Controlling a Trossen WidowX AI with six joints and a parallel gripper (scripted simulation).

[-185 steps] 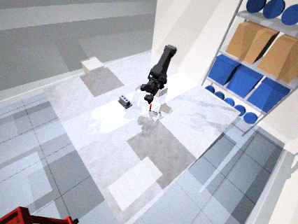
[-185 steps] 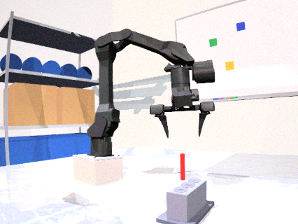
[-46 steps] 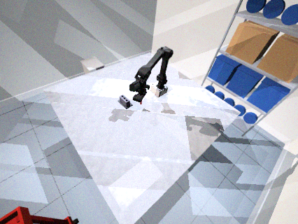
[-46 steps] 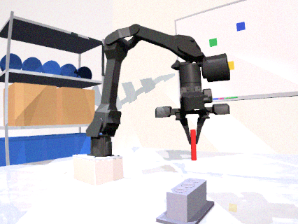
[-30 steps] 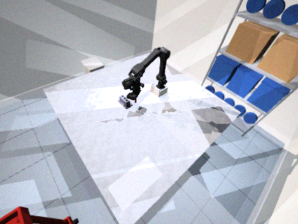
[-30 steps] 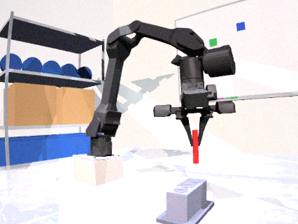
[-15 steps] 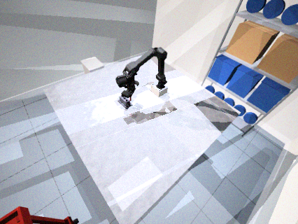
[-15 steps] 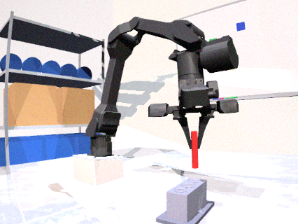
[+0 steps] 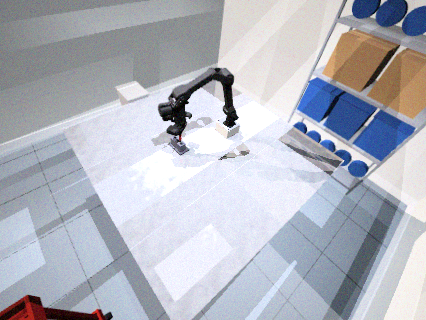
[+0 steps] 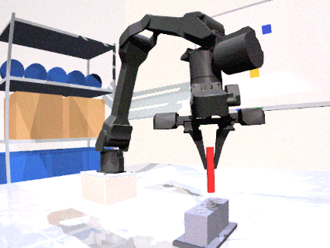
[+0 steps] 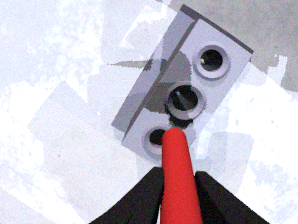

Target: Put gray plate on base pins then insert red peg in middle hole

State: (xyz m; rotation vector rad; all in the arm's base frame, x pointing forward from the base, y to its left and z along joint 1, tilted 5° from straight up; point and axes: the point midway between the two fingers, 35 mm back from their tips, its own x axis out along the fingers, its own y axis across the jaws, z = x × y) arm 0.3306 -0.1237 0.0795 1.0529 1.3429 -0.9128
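The red peg (image 9: 180,138) (image 10: 211,178) (image 11: 176,150) hangs upright between the fingers of my gripper (image 10: 210,164) (image 11: 177,177), which is shut on its upper part. The peg's lower tip is free, a little above the gray plate (image 10: 195,229) (image 11: 215,87). The plate looks like a thick block with three round holes in a row and lies flat on the darker base (image 10: 180,242) (image 11: 188,11). In the wrist view the peg's tip overlaps the plate's lower edge, beside the nearest end hole, with the middle hole farther up. The base's pins cannot be made out clearly.
The arm stands on a pale block (image 9: 227,130) (image 10: 104,187). Shelves (image 9: 350,92) (image 10: 54,87) with blue and orange boxes stand beyond the work area. A white box (image 9: 132,93) is near the back wall, and a red object (image 9: 30,310) is at the front left corner.
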